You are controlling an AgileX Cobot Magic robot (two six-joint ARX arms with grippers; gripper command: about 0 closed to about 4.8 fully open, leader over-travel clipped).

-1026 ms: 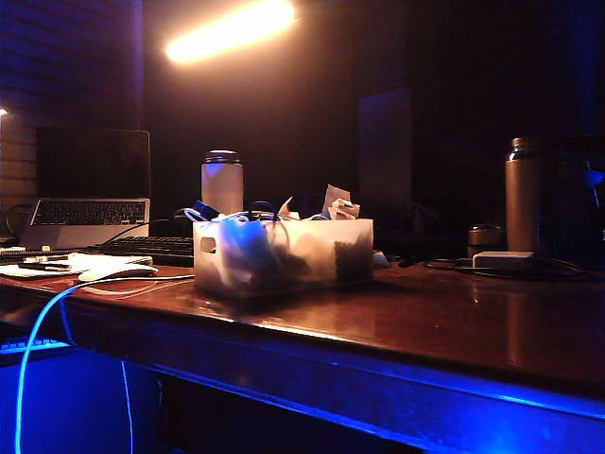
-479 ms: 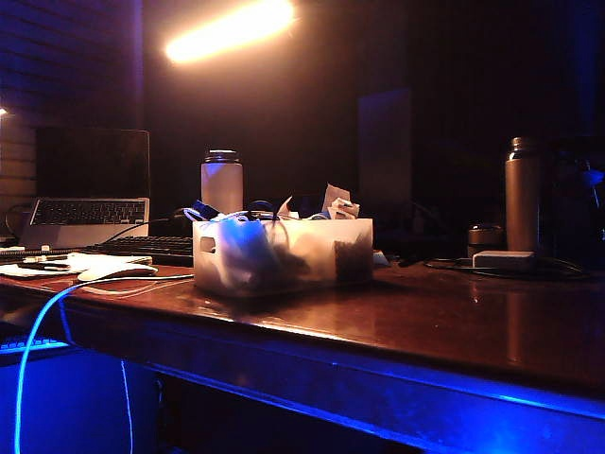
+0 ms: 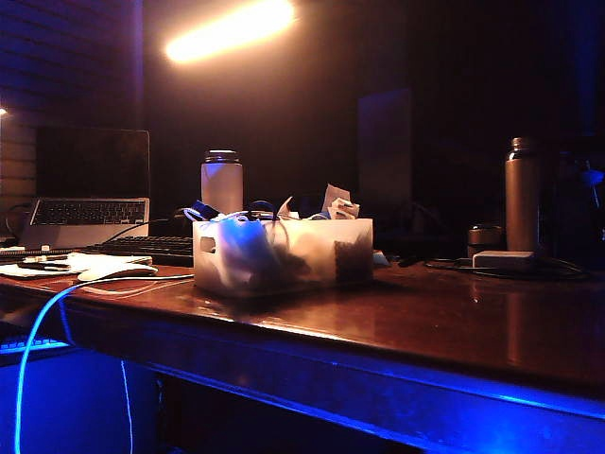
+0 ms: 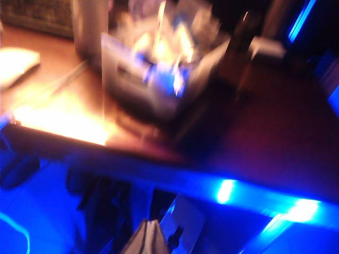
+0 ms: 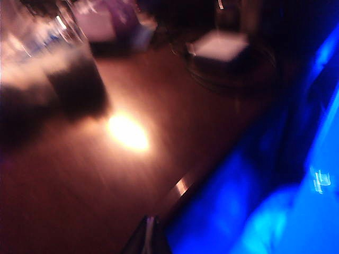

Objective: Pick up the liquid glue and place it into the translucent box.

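The translucent box (image 3: 284,252) stands on the wooden surface (image 3: 444,322), crammed with clutter; the liquid glue cannot be picked out. The left tool (image 4: 149,241) and right tool (image 5: 150,238), both blurred, hang beyond the surface's edge, pressed closed, gripping nothing.

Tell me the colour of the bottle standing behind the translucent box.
White bottle with a dark lid, clearest in the exterior view.

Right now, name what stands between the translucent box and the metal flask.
Exterior view: a short dark cup and a white adapter block with its cable, beside the metal flask. The left end effector and right end effector hang before the table edge.
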